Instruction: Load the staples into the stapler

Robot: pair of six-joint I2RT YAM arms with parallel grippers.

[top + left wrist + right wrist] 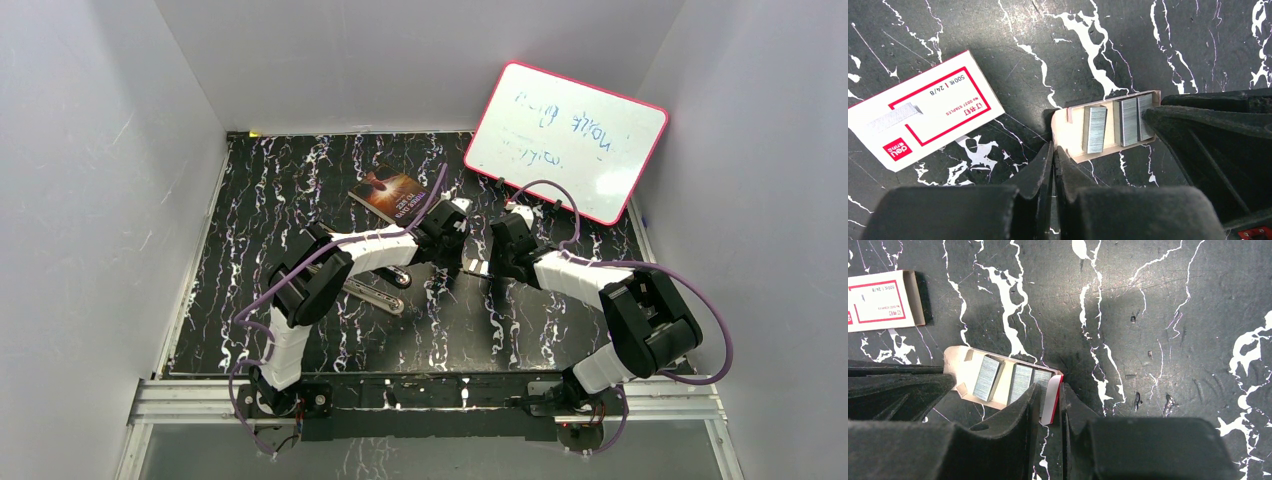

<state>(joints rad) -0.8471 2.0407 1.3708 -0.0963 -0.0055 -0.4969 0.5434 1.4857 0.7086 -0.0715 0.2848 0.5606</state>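
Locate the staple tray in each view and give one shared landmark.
Top external: staple tray, small pale patch at picture centre.
Left wrist: staple tray, right of centre.
Right wrist: staple tray, lower left, right gripper pinching its end.
Landmark: white-and-red box, left of it in both wrist views; not made out from above.

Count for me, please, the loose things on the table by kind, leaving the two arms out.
Staple strips: 3, all in the tray
Cardboard tray: 1
Box sleeve: 1
Stapler: 1
Book: 1
Whiteboard: 1
Total: 8
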